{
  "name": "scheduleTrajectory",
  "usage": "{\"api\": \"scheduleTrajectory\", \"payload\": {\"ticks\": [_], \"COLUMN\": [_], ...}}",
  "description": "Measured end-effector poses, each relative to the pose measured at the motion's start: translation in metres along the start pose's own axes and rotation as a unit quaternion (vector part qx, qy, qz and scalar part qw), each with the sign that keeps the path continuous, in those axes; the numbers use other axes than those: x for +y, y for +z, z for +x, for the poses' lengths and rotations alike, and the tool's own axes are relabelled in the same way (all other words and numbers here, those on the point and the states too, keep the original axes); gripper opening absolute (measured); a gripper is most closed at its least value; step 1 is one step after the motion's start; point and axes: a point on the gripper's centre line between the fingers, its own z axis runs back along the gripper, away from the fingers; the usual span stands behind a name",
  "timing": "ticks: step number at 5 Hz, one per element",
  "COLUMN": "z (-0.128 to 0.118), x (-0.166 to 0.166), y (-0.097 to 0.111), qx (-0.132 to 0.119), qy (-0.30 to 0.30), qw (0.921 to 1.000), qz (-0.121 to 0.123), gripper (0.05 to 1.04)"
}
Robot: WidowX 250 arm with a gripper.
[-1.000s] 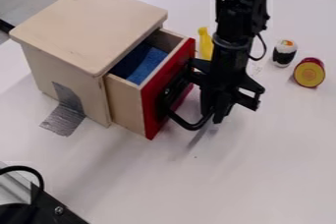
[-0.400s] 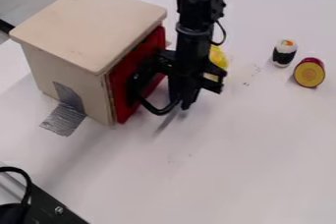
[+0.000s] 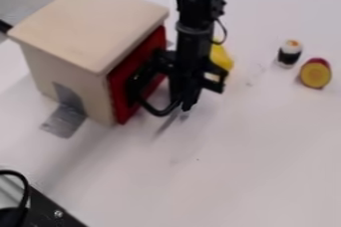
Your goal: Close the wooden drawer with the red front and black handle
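Hand (image 3: 185,106): hanging right at the black curved handle (image 3: 157,111), its tip pointing down toward the tabletop (image 3: 233,176); whether it is standing wide or narrow, or gripping the handle, I cannot tell
Arm (image 3: 194,27): coming in from the top edge and running down in front of the drawer
Drawer (image 3: 120,96): sitting pushed in, its red front lying about even with the cabinet's open side
Handle: standing out from the red front and curving low toward the hand
Cabinet (image 3: 86,27): standing upright on the tabletop, showing pale wood and a flat, overhanging top
Grey tape (image 3: 67,114): running down the cabinet's side and onto the tabletop
Yellow object (image 3: 222,58): lying behind the arm, partly hidden by it
Sushi-like piece (image 3: 289,54): standing well apart from the hand, showing white with a black band
Round piece (image 3: 315,74): resting just beside the sushi-like piece, turning a yellow face and a dark red rim to the camera
Black equipment (image 3: 48,210): jutting in at the lower left corner, a black cable (image 3: 25,180) looping over it
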Motion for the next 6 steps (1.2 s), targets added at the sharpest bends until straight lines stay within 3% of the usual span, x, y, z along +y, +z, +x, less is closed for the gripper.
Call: {"api": "scheduleTrajectory", "payload": {"ticks": [3, 6], "z": [-0.001, -0.008], "x": [0.011, 0.015], "y": [0.004, 0.011], "qx": [-0.021, -0.034], "qy": [0.008, 0.018], "qw": [0.9997, 0.9992], "qz": [0.005, 0.009], "gripper": [0.145, 0.955]}}
